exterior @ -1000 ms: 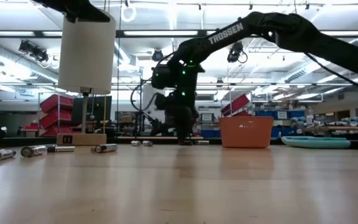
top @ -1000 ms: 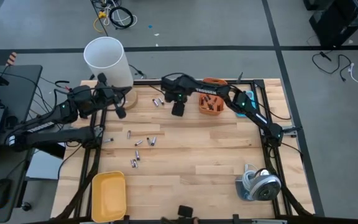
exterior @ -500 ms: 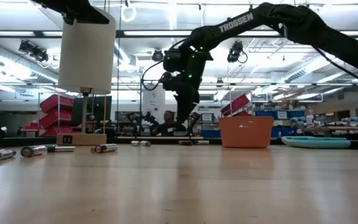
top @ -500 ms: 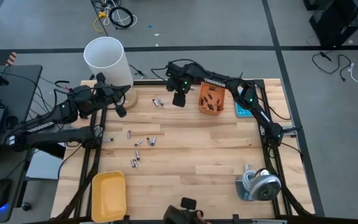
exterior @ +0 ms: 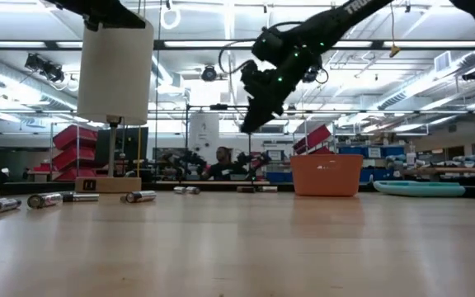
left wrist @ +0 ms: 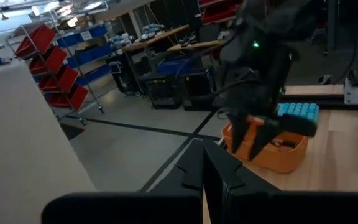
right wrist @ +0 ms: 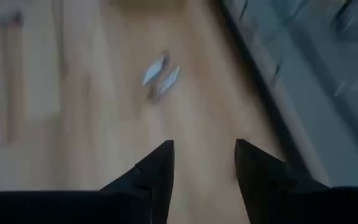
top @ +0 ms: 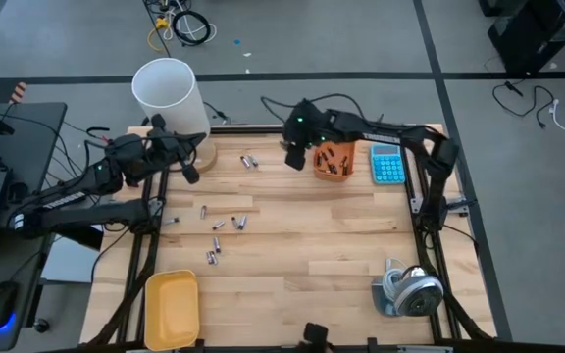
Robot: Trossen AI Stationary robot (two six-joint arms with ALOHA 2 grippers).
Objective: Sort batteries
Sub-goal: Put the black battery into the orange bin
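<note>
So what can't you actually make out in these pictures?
- The right gripper is open with nothing visible between its fingers; its wrist view is blurred, so the two batteries below are only pale streaks.
- Left gripper: its fingers are shut with nothing visible between them.
- Contents of the orange bin: visible from above, but its wall hides them in the low view.
- Battery types: loose batteries are too tiny from above to tell apart.

Pale wooden table, glossy silvery batteries, matt orange plastic bin.
</note>
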